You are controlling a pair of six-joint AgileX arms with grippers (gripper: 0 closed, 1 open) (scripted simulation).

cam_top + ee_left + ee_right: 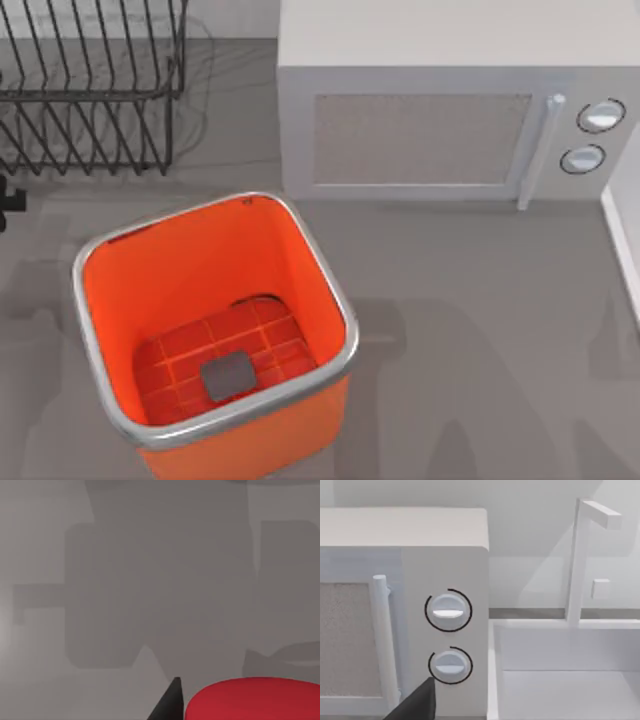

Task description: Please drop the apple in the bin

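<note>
Orange and silver-rimmed, the bin (215, 330) fills the near left of the table (480, 320) in the top view, its gridded floor bare but for a grey square (229, 377). Beyond it on the far left stands a black wire rack (90, 85), and on the far right a white microwave (450, 100) with two round knobs (593, 137).

From the left wrist view, the apple (255, 699) sits close under the camera as a bright red rounded mass, with one black finger (169, 705) of the left gripper just beside it; whether that gripper is clamped on the fruit I cannot tell. Grey tabletop spreads behind.

From the right wrist view, a single black fingertip (417, 702) of the right gripper shows before the microwave's door handle (385, 645) and knobs, a white sink (565, 680) with a faucet (582, 555) beside it; its opening I cannot tell.
</note>
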